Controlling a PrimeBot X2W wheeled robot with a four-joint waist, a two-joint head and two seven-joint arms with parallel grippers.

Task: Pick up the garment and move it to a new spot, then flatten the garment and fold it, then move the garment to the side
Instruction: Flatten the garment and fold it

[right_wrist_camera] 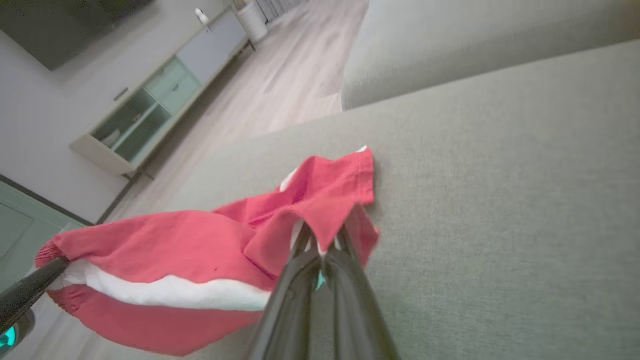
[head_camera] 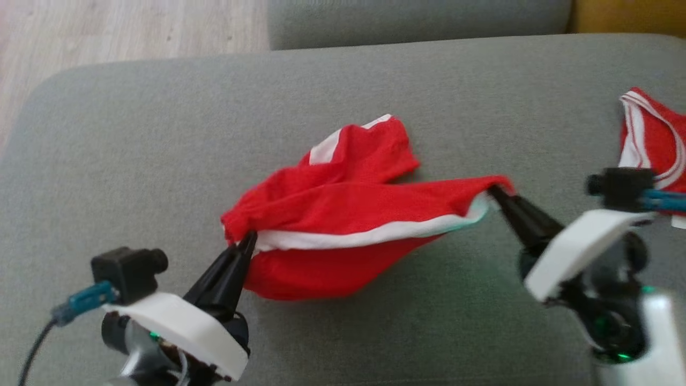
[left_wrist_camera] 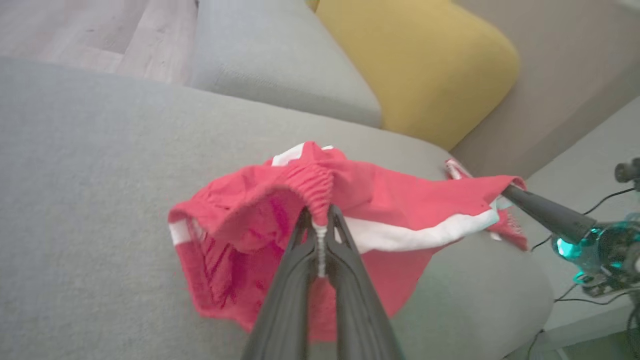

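Red garments with white trim number two: the garment (head_camera: pixel 343 214) in the middle and a second garment (head_camera: pixel 651 139) at the right edge of the head view; grippers number two, the left gripper (head_camera: pixel 247 240) and the right gripper (head_camera: pixel 494 191), each with two long dark fingers (left_wrist_camera: pixel 292 285). Small black cameras on the wrists number two, the left wrist camera (head_camera: pixel 128 271) and the right wrist camera (head_camera: pixel 621 187); grey cushions number two, the seat cushion (head_camera: pixel 161 134) and the rear cushion (head_camera: pixel 418 21) beyond it; there is one yellow cushion (left_wrist_camera: pixel 425 65) and one low sideboard (right_wrist_camera: pixel 165 95).
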